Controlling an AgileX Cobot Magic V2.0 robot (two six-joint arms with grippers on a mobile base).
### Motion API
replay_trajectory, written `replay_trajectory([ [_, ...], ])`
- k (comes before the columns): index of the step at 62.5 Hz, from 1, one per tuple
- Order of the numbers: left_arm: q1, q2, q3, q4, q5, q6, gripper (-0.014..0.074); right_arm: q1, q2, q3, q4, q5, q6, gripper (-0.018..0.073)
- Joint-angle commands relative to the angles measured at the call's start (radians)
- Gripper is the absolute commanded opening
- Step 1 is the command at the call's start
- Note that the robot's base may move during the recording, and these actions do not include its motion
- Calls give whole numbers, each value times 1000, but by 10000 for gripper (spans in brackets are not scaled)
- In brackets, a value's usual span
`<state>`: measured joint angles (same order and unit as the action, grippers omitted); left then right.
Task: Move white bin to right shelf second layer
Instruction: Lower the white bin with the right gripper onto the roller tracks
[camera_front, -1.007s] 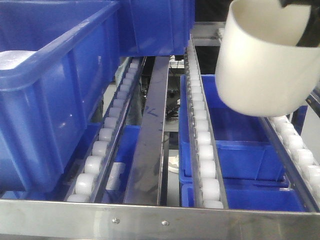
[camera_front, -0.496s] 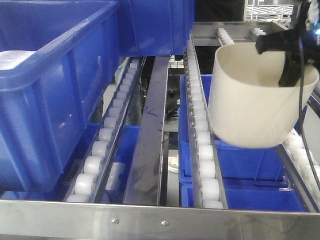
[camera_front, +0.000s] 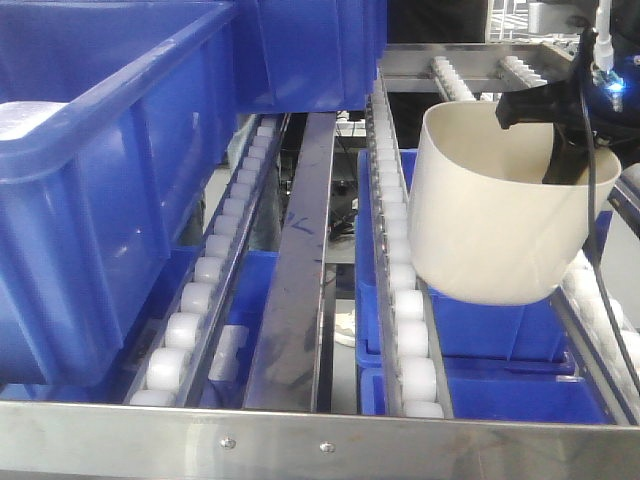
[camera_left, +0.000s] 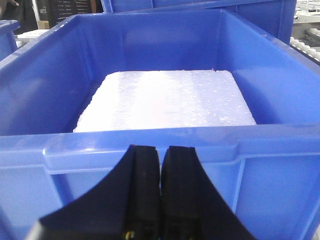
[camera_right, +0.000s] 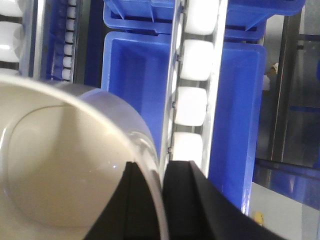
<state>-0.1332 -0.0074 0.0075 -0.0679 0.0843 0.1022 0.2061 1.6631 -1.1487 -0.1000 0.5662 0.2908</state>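
Crates first: at far left in the front view we see a large blue crate (camera_front: 90, 190) sitting on the sloped rack, and the left wrist view shows a white foam slab (camera_left: 165, 100) lying flat inside it. Our left gripper (camera_left: 160, 195) hovers just before the crate's near wall, its black jaws pressed together with nothing between them.

Moving right, a rail of white rollers (camera_front: 215, 290) runs up the slope, then a bare steel channel (camera_front: 300, 270), then a second roller rail (camera_front: 405, 300). Below these rails, more blue crates (camera_front: 490, 340) sit on the lower level; what we can see of them looks bare.

Further right, the white bin (camera_front: 495, 215) stands mouth-up, tilted slightly, over the right lane of the right shelf second layer (camera_front: 320, 435). Its long axis runs across the lane, from the second roller rail towards the far-right rail (camera_front: 600, 300). We cannot tell whether its bottom touches the rollers. The bin holds nothing that we can see.

Our right gripper (camera_front: 560, 130) comes in from the upper right, its jaws narrow, pinching the bin's far rim, one inside the wall and one outside.
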Motion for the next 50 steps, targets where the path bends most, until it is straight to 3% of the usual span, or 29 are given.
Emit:
replay_trajectory([
  [1, -3, -14, 37, -6, -84, -3, 85, 2, -30, -32, -9, -56, -1, 56],
  [14, -3, -14, 37, -6, -84, -3, 85, 2, -31, -32, -11, -58, -1, 80],
  [31, -3, -14, 37, -6, -84, -3, 85, 2, -37, -32, -11, -54, 0, 523],
  [50, -3, -14, 37, -6, -84, -3, 85, 1, -82, -32, -14, -58, 0, 542],
])
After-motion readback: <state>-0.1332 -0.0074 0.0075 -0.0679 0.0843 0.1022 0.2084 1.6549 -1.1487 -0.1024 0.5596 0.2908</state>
